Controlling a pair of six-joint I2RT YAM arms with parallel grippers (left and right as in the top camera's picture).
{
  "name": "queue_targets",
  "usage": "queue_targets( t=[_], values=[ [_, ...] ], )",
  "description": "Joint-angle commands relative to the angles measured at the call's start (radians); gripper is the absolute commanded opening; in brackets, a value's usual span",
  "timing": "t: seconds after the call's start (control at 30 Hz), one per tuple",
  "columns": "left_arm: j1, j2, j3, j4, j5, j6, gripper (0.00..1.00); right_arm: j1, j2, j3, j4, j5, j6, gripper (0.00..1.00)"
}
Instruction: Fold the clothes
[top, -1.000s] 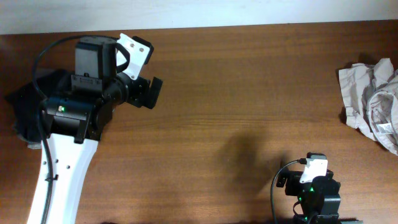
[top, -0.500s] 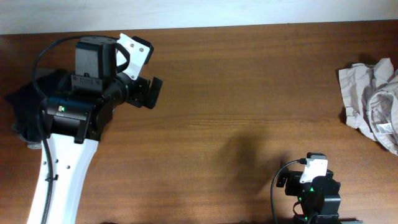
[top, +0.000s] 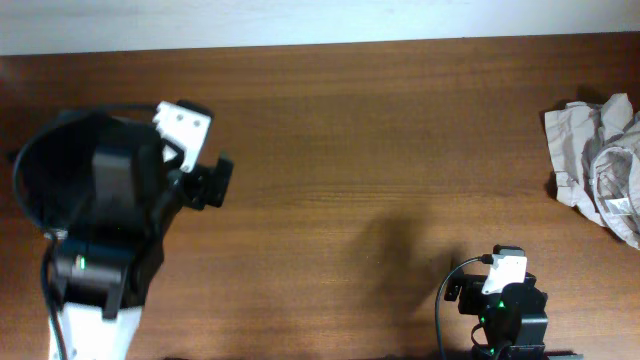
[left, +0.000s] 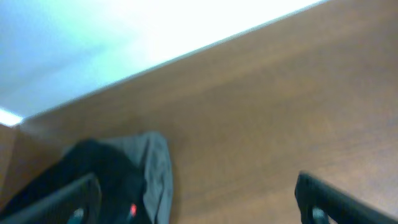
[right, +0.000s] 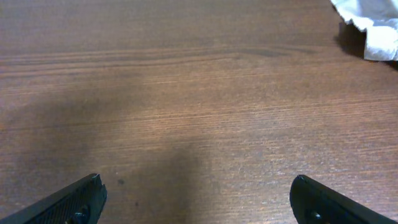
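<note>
Left gripper (left: 198, 186) hangs w/ jaws wide apart, nothing btwn them; black leggings (left: 106, 177), grey waistband and a red fleck showing, lie bunched at the table's far-left edge, low and left in its wrist view, just beside the left finger; long axis can't be told, too crumpled. Right gripper (right: 198, 183) is spread wide too, empty, over bare table (right: 186, 93); pale crumpled garment (top: 600, 160) sits at the right edge, well apart. Left arm's far nearer the leggings; I'd reckon it needs to shift leftward and down.
</note>
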Motion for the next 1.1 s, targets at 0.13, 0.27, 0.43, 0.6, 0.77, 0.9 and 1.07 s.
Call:
queue_targets(
  t=[0.13,0.27,0.43,0.6,0.77,0.9,1.07],
  values=[
    [0.150,-0.292,-0.449,0.318,0.145,-0.049,0.99,-0.008,-0.009,-0.010,0.002,-0.005,0.008,0.99],
    [0.183,-0.472,-0.656,0.409,0.158,-0.076,0.99,-0.008,-0.009,-0.010,0.002,-0.005,0.008,0.99],
    [0.185,-0.676,-0.864,0.494,0.157,-0.078,0.99,-0.008,-0.009,-0.010,0.002,-0.005,0.007,0.99],
    [0.185,-0.816,-0.988,0.520,0.157,-0.108,0.99,-0.008,-0.009,-0.010,0.002,-0.005,0.007,0.99],
    [0.185,-0.920,-1.098,0.575,0.158,-0.131,0.99,-0.008,-0.009,-0.010,0.002,-0.005,0.007,0.99],
    [0.185,-0.988,-1.167,0.629,0.158,-0.131,0.99,-0.008,-0.009,-0.010,0.002,-0.005,0.008,0.99],
    [0.184,-1.063,-1.229,0.665,0.159,-0.131,0.99,-0.008,-0.009,-0.010,0.002,-0.005,0.007,0.99]
  ],
)
